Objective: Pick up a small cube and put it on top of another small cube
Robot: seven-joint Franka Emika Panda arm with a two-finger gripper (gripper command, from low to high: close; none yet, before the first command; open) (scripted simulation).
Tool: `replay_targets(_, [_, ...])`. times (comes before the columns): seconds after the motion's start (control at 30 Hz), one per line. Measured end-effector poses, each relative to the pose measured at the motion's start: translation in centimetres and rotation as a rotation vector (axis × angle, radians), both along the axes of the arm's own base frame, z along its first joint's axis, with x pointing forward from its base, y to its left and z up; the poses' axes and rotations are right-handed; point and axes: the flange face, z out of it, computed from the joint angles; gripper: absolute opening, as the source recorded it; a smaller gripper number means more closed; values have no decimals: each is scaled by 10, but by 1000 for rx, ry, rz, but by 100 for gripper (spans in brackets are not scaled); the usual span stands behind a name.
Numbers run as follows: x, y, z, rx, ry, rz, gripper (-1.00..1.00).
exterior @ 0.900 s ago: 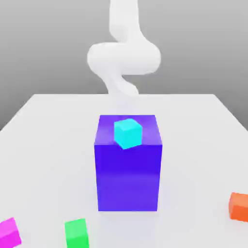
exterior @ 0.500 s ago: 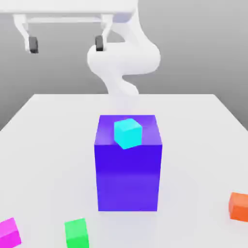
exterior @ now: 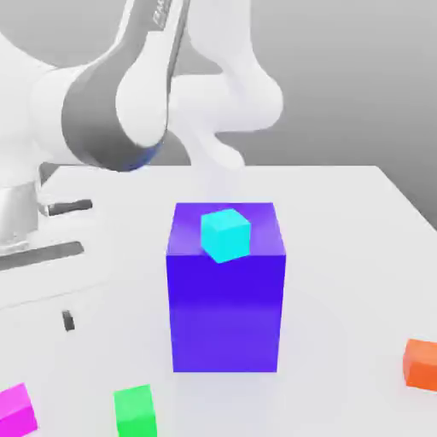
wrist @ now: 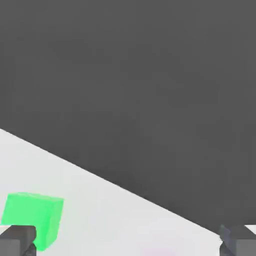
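You've got the jaws wide open with nothing in them, parked near the pink cube [exterior: 17,410] so you can drop on it.

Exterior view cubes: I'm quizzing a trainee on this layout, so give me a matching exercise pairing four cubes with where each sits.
Things:
1. cyan cube
2. magenta cube
3. green cube
4. orange cube

Places:
A. table, far at the exterior view's right
B. on top of the big blue block
C. table, near corner at the exterior view's left
D. table, in front of the block's left part

Pairs: 1-B, 2-C, 3-D, 4-A
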Motion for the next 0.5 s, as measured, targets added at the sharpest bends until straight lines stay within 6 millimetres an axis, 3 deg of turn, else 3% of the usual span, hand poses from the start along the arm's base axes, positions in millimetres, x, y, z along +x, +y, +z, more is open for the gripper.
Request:
replay_targets(0.17, [-26,-40,-70,-53,105,84,0])
replay_targets(0.3, [-30,-47,-131,-63,123,100,0])
replay_targets(0.33, [-31,-47,-140,-63,124,100,-100])
replay_targets(0.5, [-31,-47,-141,-60,126,100,-100])
